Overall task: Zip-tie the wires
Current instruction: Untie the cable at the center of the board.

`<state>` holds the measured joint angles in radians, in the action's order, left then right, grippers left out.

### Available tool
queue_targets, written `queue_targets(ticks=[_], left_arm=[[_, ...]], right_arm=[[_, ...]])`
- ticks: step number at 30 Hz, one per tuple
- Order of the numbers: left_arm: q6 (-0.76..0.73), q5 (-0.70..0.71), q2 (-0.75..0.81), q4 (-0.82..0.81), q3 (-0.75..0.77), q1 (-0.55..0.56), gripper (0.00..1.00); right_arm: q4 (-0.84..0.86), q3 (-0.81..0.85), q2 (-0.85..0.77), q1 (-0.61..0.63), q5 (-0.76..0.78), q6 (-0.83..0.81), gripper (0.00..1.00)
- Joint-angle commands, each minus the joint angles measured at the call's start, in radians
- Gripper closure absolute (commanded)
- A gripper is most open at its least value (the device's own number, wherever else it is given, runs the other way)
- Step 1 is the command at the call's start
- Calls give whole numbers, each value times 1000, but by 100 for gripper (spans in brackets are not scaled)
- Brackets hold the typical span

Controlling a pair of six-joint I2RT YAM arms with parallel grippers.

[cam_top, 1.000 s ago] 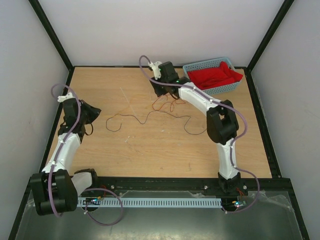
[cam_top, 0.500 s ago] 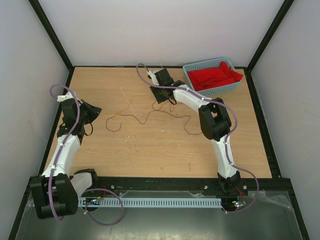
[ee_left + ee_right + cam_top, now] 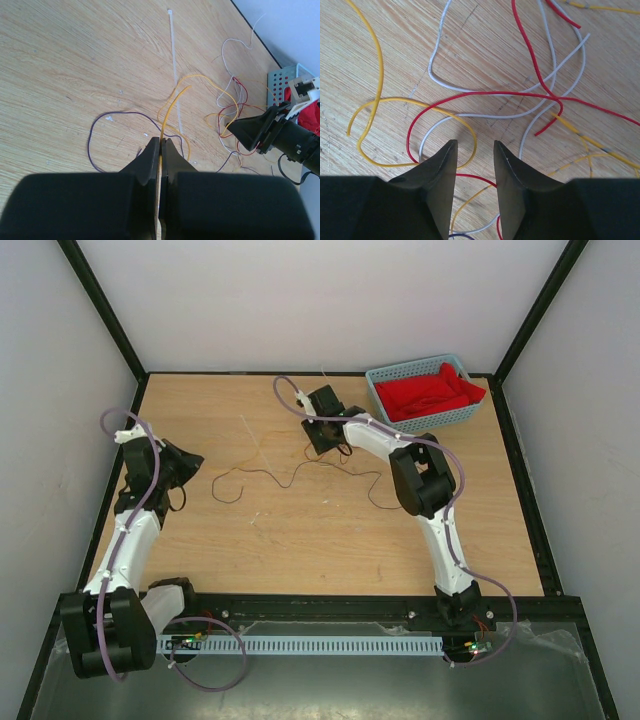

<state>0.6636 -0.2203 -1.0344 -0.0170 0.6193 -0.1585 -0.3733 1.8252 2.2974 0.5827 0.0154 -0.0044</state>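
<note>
The wires are not yet tied, and as far as the views show not yet gathered either. The left gripper has its jaws pressed together on a yellow strand, which runs out from between the fingertips and ends in a short free tip just past them. The right gripper hangs low over the tangle with its jaws apart and nothing pinched. A yellow loop, a red strand and a white one cross the wood just under and ahead of the gap.

Beyond the fingers, the strands lie spread loosely over the middle and back of the table. They make red, yellow, white and dark purple curls, crossing each other but in no tight bundle. The zip tie lies flat and straight on the wood beside the yellow loop, open, with no wire through it and no gripper on it.

I judge this an early stage. One strand is secured, a second grasp looks in preparation, and bundling, threading the tie and cinching are all left. A blue basket holding a red cloth sits in the far right corner, well apart.
</note>
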Motion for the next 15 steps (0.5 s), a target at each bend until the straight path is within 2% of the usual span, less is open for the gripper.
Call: queue_targets(ticks=[1, 5, 9, 12, 15], left_arm=[[-1, -11, 16, -27, -5, -9, 100], [-3, -8, 16, -27, -4, -9, 100], [-5, -8, 17, -27, -4, -9, 100], [-13, -8, 21, -26, -4, -10, 100], [-30, -11, 26, -25, -4, -10, 100]], right_arm=[[-22, 0, 16, -2, -18, 15, 57], [-24, -11, 20, -4, -27, 17, 66], [-33, -26, -4, -5, -20, 16, 83], [-51, -43, -53, -6, 49, 14, 93], [-96, -46, -120, -5, 221, 6, 99]])
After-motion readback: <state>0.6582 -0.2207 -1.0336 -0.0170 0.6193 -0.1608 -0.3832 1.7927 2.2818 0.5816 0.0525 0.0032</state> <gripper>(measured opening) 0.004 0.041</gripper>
